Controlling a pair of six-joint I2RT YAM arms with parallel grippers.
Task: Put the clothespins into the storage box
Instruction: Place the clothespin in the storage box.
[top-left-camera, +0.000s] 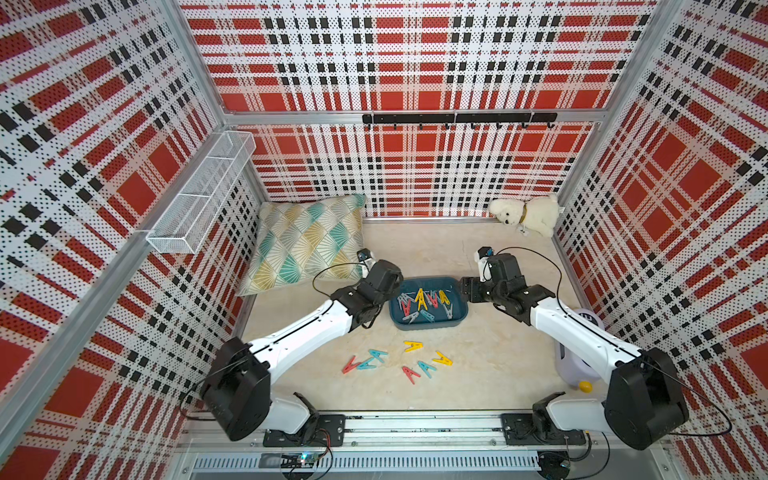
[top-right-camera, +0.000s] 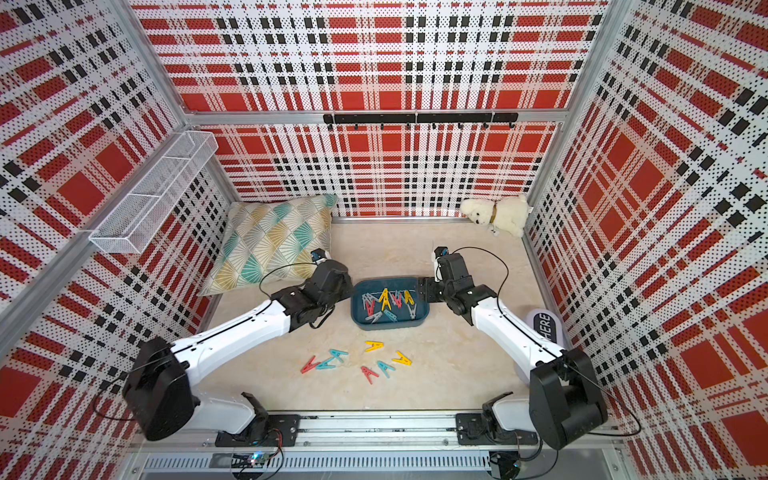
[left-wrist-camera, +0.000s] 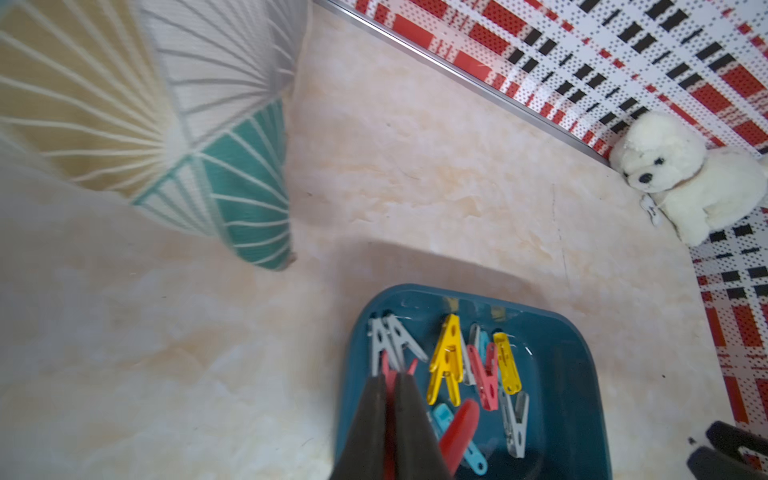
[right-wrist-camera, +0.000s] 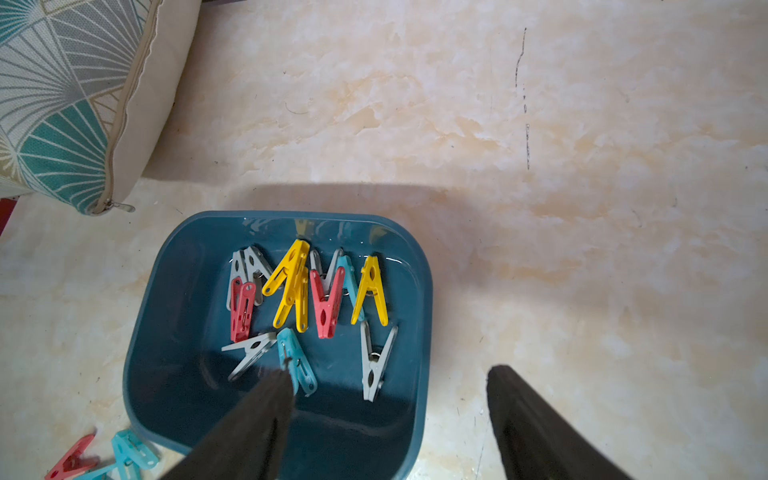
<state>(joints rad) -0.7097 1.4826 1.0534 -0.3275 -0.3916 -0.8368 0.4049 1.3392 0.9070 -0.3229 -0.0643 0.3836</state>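
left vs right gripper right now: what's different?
Left gripper is shut on a red clothespin; right gripper is open and empty. Left gripper is over the storage box's end nearest the pillow; right gripper straddles the opposite wall, one finger over the box, the other over the table. Shared: dark fingers, both at the box.
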